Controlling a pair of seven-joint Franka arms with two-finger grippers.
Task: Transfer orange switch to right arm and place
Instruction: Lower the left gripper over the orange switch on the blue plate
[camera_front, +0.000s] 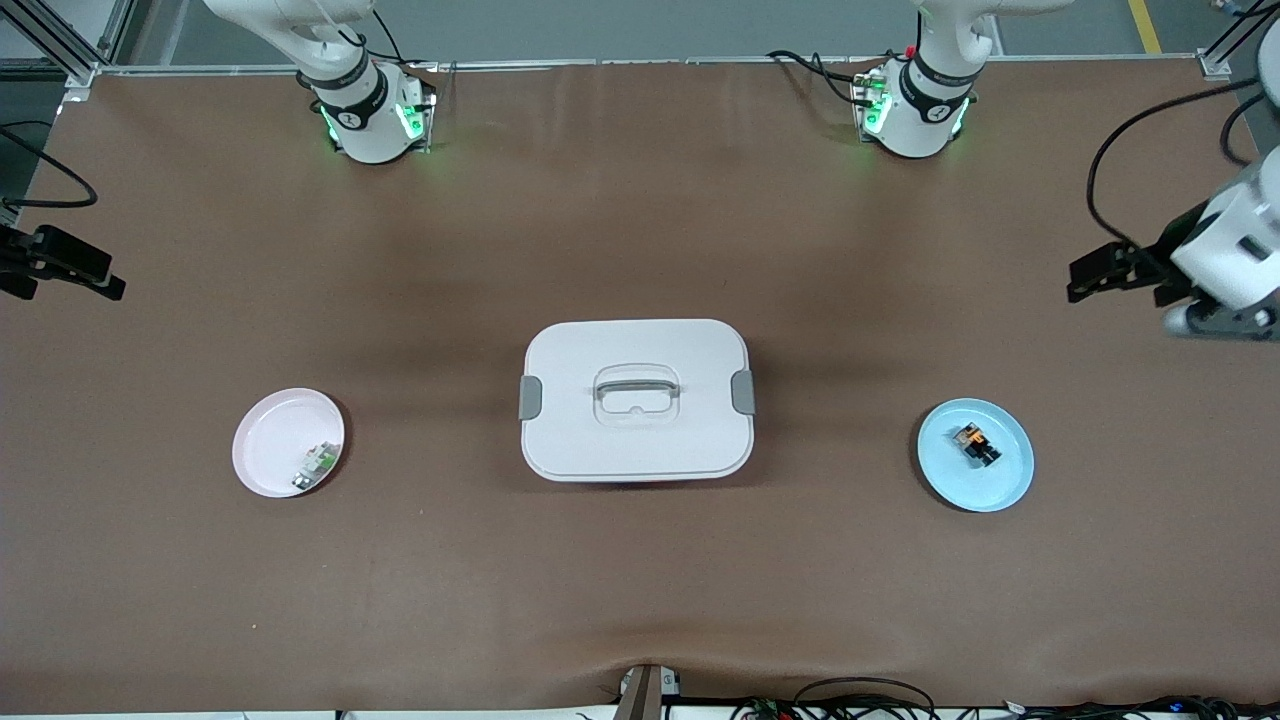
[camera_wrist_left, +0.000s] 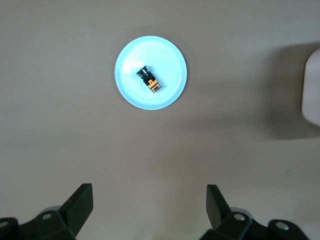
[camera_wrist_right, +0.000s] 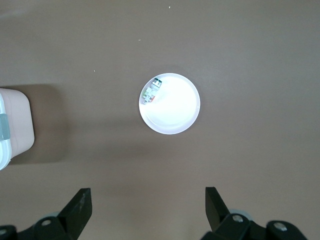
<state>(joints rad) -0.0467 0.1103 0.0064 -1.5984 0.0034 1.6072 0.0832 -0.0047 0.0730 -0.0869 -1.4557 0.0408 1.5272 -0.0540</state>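
I'm seeing the orange switch (camera_front: 977, 444) lying on the blue plate (camera_front: 1008, 487); left gripper (camera_wrist_left: 150, 200) and right gripper (camera_wrist_right: 148, 200) are both hovering open, empty.

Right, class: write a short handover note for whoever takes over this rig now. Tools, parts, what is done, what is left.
Left tool: open, empty, up over bare table near the blue plate.
Right tool: open, empty, waiting off to the side of the pink plate.
Orange switch: lying on the blue plate, untouched.
White-and-green component: on the pink plate.
Closed white box: mid-table.
Done: nothing.
Left: pick up the switch, hand it over, place.
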